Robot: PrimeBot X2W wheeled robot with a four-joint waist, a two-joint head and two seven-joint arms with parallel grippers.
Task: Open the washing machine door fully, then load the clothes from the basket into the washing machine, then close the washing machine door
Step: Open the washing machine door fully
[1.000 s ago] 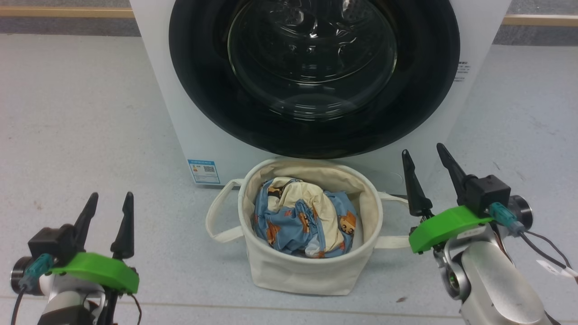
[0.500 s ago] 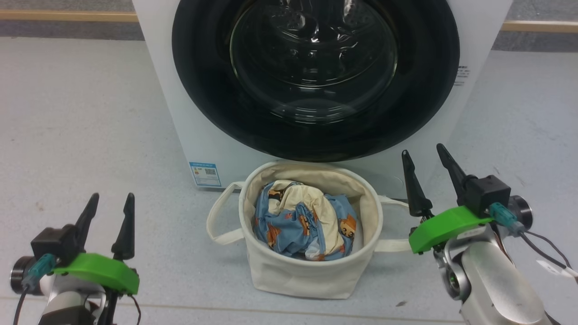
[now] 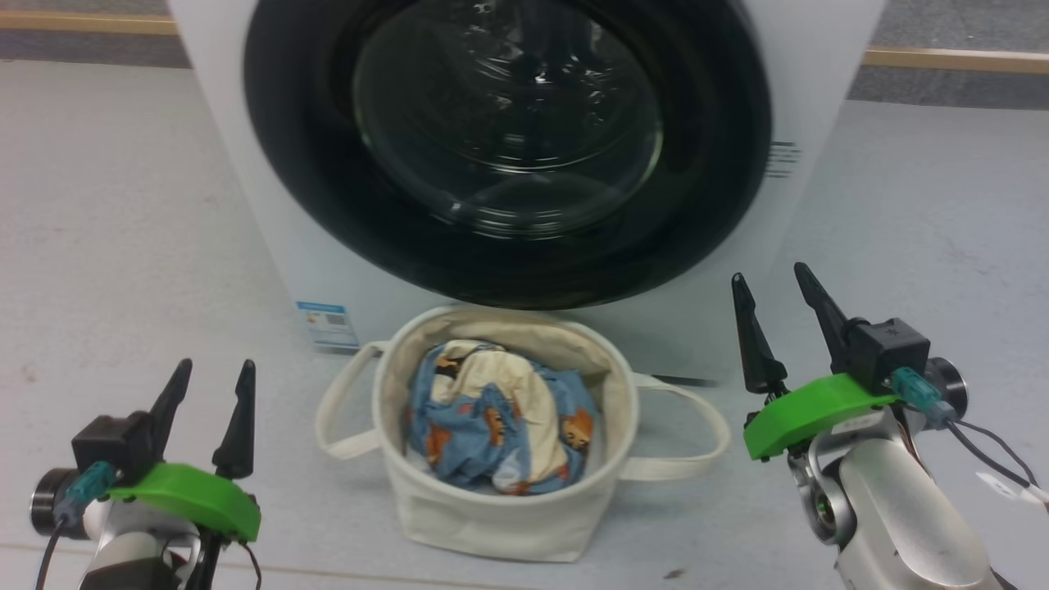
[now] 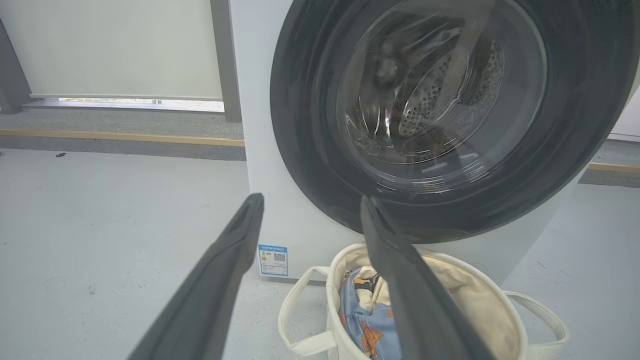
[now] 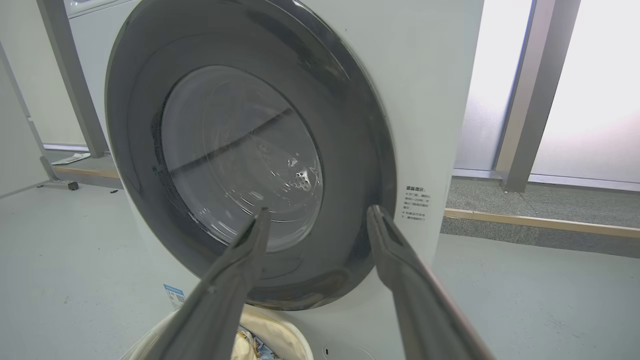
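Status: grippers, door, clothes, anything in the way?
Both empty: left gripper open, right gripper open. The washing machine door shut. The clothes in the basket; it sits close under the door, may foul swing.

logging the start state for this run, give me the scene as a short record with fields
entry: washing machine door shut, flush on the washing machine
load: clothes bundled inside the basket
container: basket upright on the floor, just in front of the machine, below the door
left: left hand open, empty, left of the basket
right: right hand open, empty, right of the basket
progress: door not yet opened, nothing loaded
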